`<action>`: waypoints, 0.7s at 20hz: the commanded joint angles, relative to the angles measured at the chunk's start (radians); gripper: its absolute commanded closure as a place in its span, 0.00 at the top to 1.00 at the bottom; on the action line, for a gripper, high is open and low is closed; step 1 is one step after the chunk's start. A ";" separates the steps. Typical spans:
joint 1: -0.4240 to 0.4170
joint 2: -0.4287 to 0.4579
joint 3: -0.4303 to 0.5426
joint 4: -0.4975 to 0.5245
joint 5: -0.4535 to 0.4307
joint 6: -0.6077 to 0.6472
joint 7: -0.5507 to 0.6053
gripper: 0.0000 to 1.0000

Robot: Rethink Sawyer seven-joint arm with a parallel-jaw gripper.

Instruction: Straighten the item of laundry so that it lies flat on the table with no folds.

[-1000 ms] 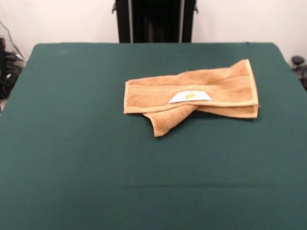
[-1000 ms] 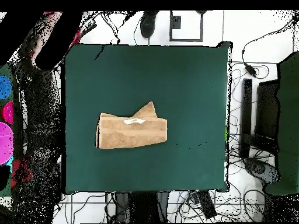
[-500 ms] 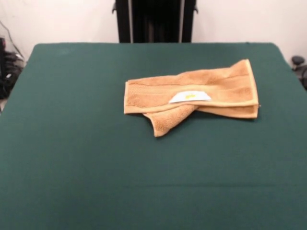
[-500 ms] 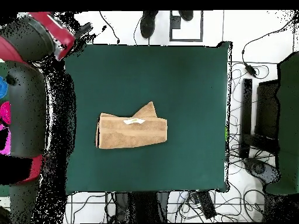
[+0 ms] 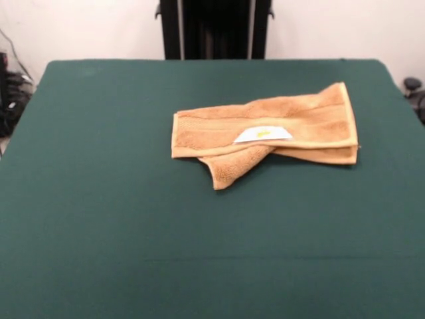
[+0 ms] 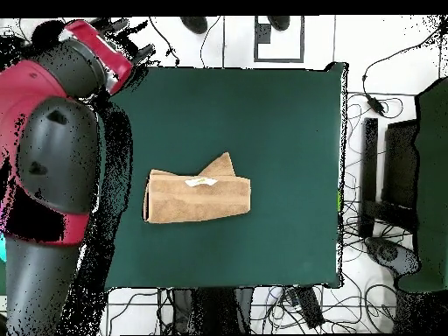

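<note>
The item of laundry (image 5: 265, 129) is an orange-tan towel lying right of the middle of the green table (image 5: 99, 199). It is folded lengthwise into a band. A white label (image 5: 262, 134) lies on top, and one corner (image 5: 222, 173) sticks out toward the near edge. From above, the towel (image 6: 197, 197) sits a little left of the table's (image 6: 262, 114) middle. The red and black arm (image 6: 52, 157) hangs over the table's left edge. Its gripper (image 6: 127, 39) end is at the top left corner, well away from the towel, and it is open and empty. In the front view neither arm nor gripper shows.
Cables (image 6: 367, 219) and dark equipment (image 6: 398, 175) lie on the floor right of the table in the overhead view. A person's dark shoes (image 6: 278, 19) show at the top edge. The black pedestal (image 5: 212, 30) stands behind the table's far edge.
In the overhead view the red and black arm has swung in along the table's left side and now covers much more of it. The towel has not moved.
</note>
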 commanded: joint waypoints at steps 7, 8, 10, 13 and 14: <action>-0.004 -0.028 0.099 0.072 0.021 0.178 0.154 1.00; -0.026 -0.064 0.086 0.020 0.025 0.260 0.116 1.00; -0.076 -0.127 0.075 -0.086 0.040 0.413 0.045 1.00; -0.159 -0.166 0.070 -0.247 0.076 0.594 -0.008 1.00; -0.186 -0.175 0.069 -0.299 0.088 0.651 -0.024 1.00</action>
